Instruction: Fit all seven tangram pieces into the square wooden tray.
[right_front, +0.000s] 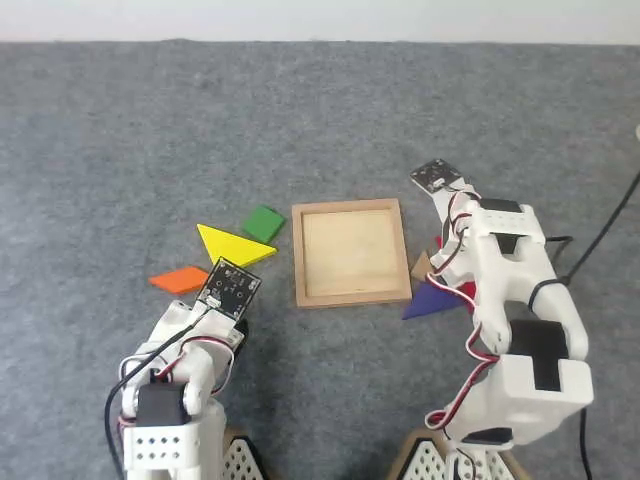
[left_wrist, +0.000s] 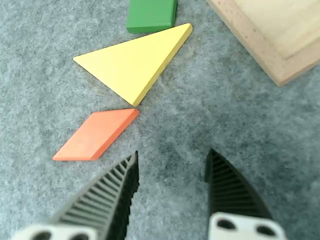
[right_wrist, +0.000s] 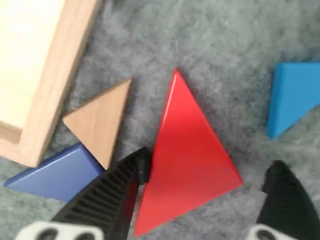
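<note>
Grey felt covers the counter, and from the high view the square wooden tray (right_front: 352, 297) sits in the middle of it, between my two arms. Off the tray's left side lie a green square (right_front: 263, 223), a yellow triangle (right_front: 232, 244) and an orange parallelogram (right_front: 180, 280), all on the felt. My left arm's wrist hangs just beside the orange piece. Against the tray's right side are a tan triangle (right_front: 423, 267), a dark blue triangle (right_front: 432, 300) and a red triangle (right_front: 464, 291), partly under my right arm.

From the left wrist view, the left jaws stand apart with nothing between them, above bare felt near the parallelogram's end. The yellow triangle's tip almost meets the parallelogram, and the green square lies beyond the triangle.

From the right wrist view, the right jaws are spread wide around the red triangle's broad end. One finger is right at its edge and the other is clear of it. The tan triangle lies between the tray's rim and the red one, and a light blue piece (right_wrist: 292, 97) sits apart.
</note>
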